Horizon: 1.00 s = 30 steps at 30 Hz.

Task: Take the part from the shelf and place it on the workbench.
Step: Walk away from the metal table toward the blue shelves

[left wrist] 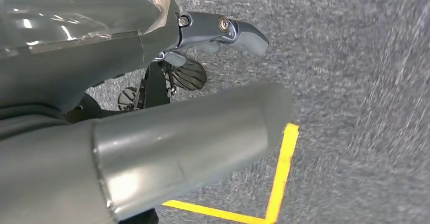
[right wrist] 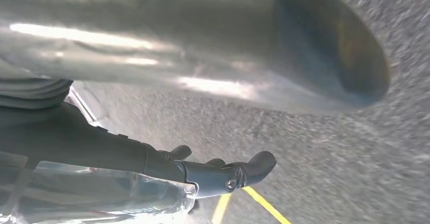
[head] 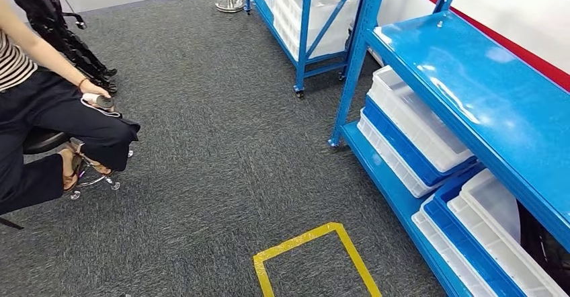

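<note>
A blue metal shelf (head: 470,89) runs along the right of the head view, its top level bare and glossy. Below it sit stacked white bins (head: 417,119) in blue trays (head: 403,149); I cannot make out whether there is any part inside them. In the left wrist view my left hand (left wrist: 192,138) hangs over the carpet with its thick thumb apart from the darker fingers (left wrist: 223,31), holding nothing. In the right wrist view my right hand (right wrist: 203,57) hangs the same way, its fingers (right wrist: 228,176) extended and empty.
A person sits on a wheeled chair (head: 40,142) at the left, holding a small device (head: 97,100). A yellow tape square (head: 316,257) marks the grey carpet ahead. A second blue shelf (head: 316,15) with white bins stands at the back, a stanchion base (head: 230,1) beside it.
</note>
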{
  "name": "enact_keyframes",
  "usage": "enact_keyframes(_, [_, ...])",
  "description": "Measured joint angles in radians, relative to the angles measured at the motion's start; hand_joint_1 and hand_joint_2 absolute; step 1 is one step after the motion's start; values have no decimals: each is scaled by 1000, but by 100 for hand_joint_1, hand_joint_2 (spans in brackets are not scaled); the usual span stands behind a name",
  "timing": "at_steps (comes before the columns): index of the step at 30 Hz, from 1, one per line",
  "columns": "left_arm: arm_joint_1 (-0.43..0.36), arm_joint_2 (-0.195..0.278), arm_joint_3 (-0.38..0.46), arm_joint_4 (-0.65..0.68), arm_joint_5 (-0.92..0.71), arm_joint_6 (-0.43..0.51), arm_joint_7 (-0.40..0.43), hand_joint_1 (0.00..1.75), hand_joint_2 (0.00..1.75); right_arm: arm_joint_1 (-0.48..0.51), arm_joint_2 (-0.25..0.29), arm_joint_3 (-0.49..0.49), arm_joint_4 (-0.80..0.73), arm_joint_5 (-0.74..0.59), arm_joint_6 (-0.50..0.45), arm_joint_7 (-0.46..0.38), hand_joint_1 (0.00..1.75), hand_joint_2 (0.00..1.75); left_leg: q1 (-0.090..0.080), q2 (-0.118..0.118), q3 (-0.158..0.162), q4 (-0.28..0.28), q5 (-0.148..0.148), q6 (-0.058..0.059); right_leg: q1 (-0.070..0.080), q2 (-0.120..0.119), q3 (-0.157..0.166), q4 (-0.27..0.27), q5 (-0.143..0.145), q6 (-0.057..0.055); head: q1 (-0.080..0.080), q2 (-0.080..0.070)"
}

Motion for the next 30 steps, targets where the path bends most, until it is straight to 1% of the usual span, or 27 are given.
enact_keyframes(1, [0,0,0,0,0,2,-1,0,0,1,0,0,0,0,0,0,0,0,1,11,1,1,-1,-2,-3,-6,23,-39,18,10,1,0])
enact_keyframes(2, [-1,-1,0,0,-1,7,-2,0,0,2,-1,0,0,0,0,0,0,0,1,22,2,2,-3,-4,-5,-18,62,-107,43,20,1,0])
enact_keyframes(3, [-1,-1,0,0,-4,13,-5,0,0,1,-1,0,0,0,0,0,0,0,0,32,3,4,-6,-8,-5,-39,105,-183,67,25,3,0])
enact_keyframes(4, [-1,-1,0,0,-6,21,-8,0,0,-1,-2,0,0,1,0,0,0,0,-2,41,4,7,-9,-14,-4,-55,138,-242,86,23,3,0])
enact_keyframes(5, [-2,-1,0,0,-9,27,-11,0,0,-2,-2,0,0,1,0,0,0,0,-4,50,6,10,-12,-20,-1,-65,157,-277,96,17,2,0])
enact_keyframes(6, [-3,-1,-1,0,-11,31,-13,0,0,-3,-2,-1,0,1,0,0,0,0,-5,57,7,12,-14,-27,2,-66,161,-288,99,8,2,0])
enact_keyframes(8, [-6,-2,-1,0,-14,34,-16,0,0,-1,-2,-1,0,2,0,0,0,0,0,66,10,14,-19,-39,2,-46,159,-289,103,-7,0,0])
enact_keyframes(9, [-7,-2,-1,0,-15,34,-16,0,0,0,-2,-1,0,2,0,0,0,0,3,54,8,24,-29,-45,0,-38,159,-291,106,-14,-2,0])
enact_keyframes(10, [-8,-2,-1,0,-17,34,-17,0,0,0,-2,-1,0,3,1,0,0,0,6,32,-3,54,-52,-51,-2,-28,162,-293,108,-20,-6,0])
enact_keyframes(12, [-6,-2,-1,0,-18,34,-18,0,0,-2,-2,-1,0,6,1,0,0,0,9,-18,-53,170,-119,-58,-3,-9,163,-294,112,-27,-14,0])
enact_keyframes(13, [-3,-2,-1,0,-17,35,-18,0,0,-3,-2,-1,0,6,1,0,0,0,9,-31,-87,240,-150,-59,-1,1,162,-294,112,-29,-16,0])
enact_keyframes(14, [-2,-2,-1,0,-16,35,-18,0,0,-3,-2,-1,0,7,1,0,0,0,9,-36,-113,288,-163,-59,0,12,161,-294,113,-30,-16,0])
enact_keyframes(15, [-1,-2,-1,0,-15,36,-18,0,0,-2,-2,-1,0,7,2,0,0,0,9,-38,-125,306,-158,-58,2,24,161,-293,113,-31,-16,0])
enact_keyframes(16, [0,-1,-1,0,-14,36,-18,0,0,-1,-2,-1,0,7,2,0,0,0,10,-41,-118,284,-134,-55,2,36,163,-293,113,-31,-16,0])
enact_keyframes(17, [0,-1,-1,0,-13,36,-18,0,0,0,-2,-1,0,7,2,0,0,0,10,-48,-92,226,-96,-51,3,48,165,-293,113,-30,-16,0])
enact_keyframes(18, [0,0,-1,0,-13,37,-18,0,0,0,-2,-1,0,7,2,0,0,0,10,-67,-58,155,-60,-47,3,59,166,-293,114,-30,-17,0])
enact_keyframes(19, [0,0,-1,0,-13,37,-18,0,0,-1,-1,-1,0,7,2,0,0,0,11,-88,-29,91,-35,-43,5,69,166,-291,114,-29,-17,0])
enact_keyframes(20, [0,1,-1,0,-13,37,-18,0,0,-2,-1,-1,0,7,2,0,0,0,11,-105,-8,47,-20,-40,6,79,164,-290,116,-26,-17,0])
enact_keyframes(21, [-1,2,-1,0,-13,37,-17,0,0,-3,0,-1,0,7,2,0,0,0,9,-115,-1,29,-18,-37,7,88,159,-290,118,-21,-17,0])
enact_keyframes(23, [-3,0,-1,0,-14,36,-17,0,0,-2,-1,-1,0,7,2,0,0,0,6,-98,-1,23,-14,-28,4,104,148,-290,123,-9,-16,0])
enact_keyframes(24, [-3,0,-1,0,-14,36,-17,0,0,-1,-1,-1,0,7,2,0,0,0,7,-87,-2,18,-10,-21,3,96,140,-284,120,-5,-16,0])
enact_keyframes(25, [-4,-1,-1,0,-14,36,-17,0,0,-1,-1,-1,0,7,2,0,0,0,8,-74,-2,13,-5,-14,4,77,126,-261,106,-4,-12,0])
enact_keyframes(26, [-3,-1,-1,0,-14,36,-17,0,0,-1,-2,-1,0,7,2,0,0,0,9,-61,-2,8,-2,-8,6,53,103,-218,82,-6,-7,0])
enact_keyframes(27, [-2,0,-1,0,-14,37,-17,0,0,-2,-2,-1,0,7,2,0,0,0,7,-47,-4,7,0,-4,6,26,73,-157,50,-10,-2,0])
enact_keyframes(28, [-1,0,-1,0,-14,37,-17,0,0,-2,-2,-1,0,7,2,0,0,0,5,-32,-6,8,0,-2,5,12,40,-86,18,-12,3,0])
enact_keyframes(29, [1,0,-1,0,-14,37,-17,0,0,-2,-2,-1,0,7,2,0,0,0,3,-18,-8,8,0,-2,4,5,15,-28,-4,-11,5,0])
enact_keyframes(30, [1,0,-1,0,-14,37,-17,0,0,-1,-2,-1,0,8,2,0,0,0,3,-4,-9,9,-1,-2,3,2,4,1,-12,-6,5,0])
